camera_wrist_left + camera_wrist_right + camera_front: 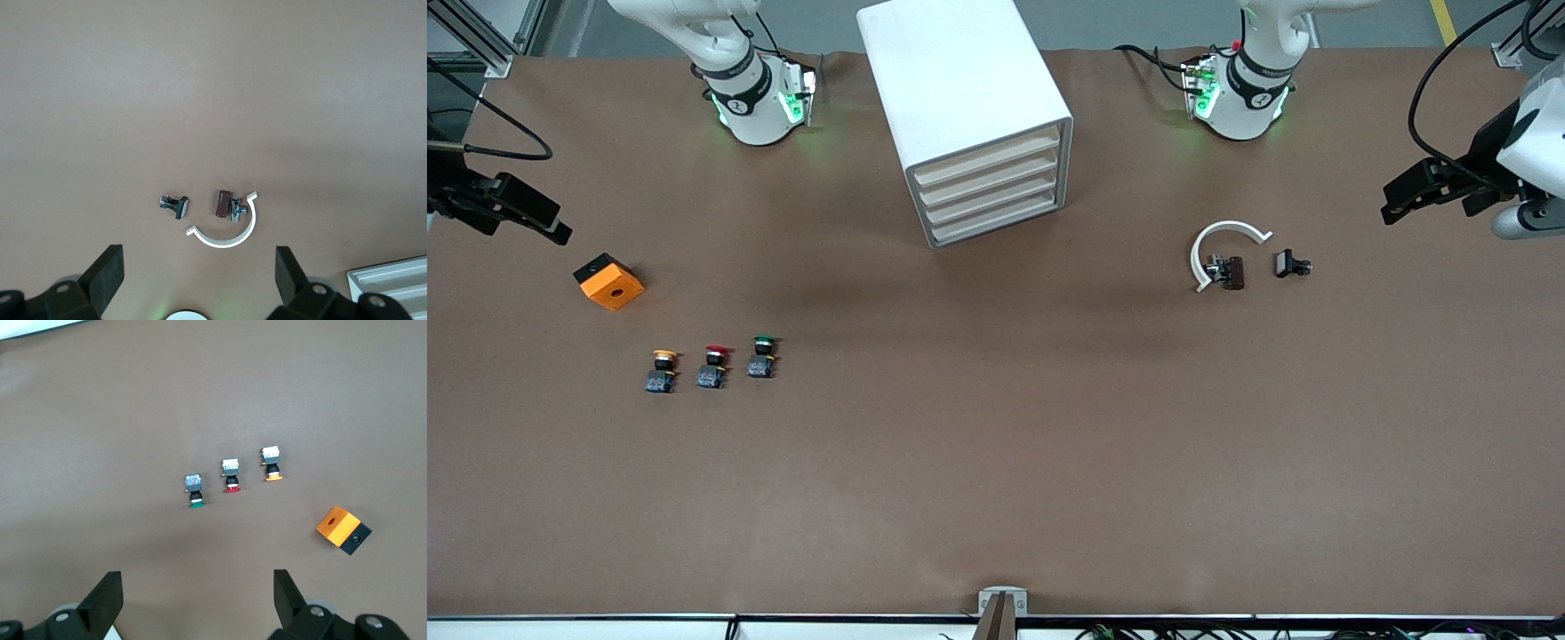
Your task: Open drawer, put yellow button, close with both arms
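The yellow button point(663, 371) lies on its side on the table point(996, 462), outermost of a row of three toward the right arm's end, beside the red button point(713, 366), then the green button point(762, 356). Its long axis runs roughly near-to-far, cap pointing away from the front camera. An orange block point(608, 281) lies farther from that camera. The cabinet point(969, 116) stands mid-table between the arm bases, all four drawers shut; which drawer point(993, 203) is meant I cannot tell. Judged step — the start: nothing opened, nothing grasped. Next, a hand must reach a drawer front and pull. The right hand point(193, 600) hovers spread wide and empty over its table end — the left hand point(197, 280) likewise, over a white clip point(227, 230).
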Controlling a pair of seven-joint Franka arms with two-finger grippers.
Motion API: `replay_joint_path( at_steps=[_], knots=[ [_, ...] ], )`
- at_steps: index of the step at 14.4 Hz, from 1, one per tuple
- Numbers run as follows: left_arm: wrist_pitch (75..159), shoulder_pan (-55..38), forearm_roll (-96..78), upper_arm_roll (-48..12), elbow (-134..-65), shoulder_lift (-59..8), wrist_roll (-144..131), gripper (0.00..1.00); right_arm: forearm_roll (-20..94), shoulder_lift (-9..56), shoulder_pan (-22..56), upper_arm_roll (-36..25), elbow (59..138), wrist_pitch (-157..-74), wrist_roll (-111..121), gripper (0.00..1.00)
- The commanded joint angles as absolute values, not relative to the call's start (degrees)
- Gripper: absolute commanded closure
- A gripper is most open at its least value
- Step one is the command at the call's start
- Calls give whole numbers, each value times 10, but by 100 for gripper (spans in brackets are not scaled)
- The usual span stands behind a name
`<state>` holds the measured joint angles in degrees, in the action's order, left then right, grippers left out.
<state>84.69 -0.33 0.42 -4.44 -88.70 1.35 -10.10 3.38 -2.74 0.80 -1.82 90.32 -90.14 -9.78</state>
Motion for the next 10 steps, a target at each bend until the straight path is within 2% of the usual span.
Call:
replay_joint_path(
  at_steps=[1, 4, 10],
  knots=[
    [834, -2, 8, -44, -875, 10, -94, 0, 25, -21, 17, -24, 888, -895, -98, 0],
    [835, -4, 9, -44, -868, -7, -94, 0, 26, -21, 17, -23, 887, -891, -98, 0],
    [839, -12, 1, -46, -849, -110, -102, 0, 25, -21, 17, -23, 887, -890, -98, 0]
  ],
)
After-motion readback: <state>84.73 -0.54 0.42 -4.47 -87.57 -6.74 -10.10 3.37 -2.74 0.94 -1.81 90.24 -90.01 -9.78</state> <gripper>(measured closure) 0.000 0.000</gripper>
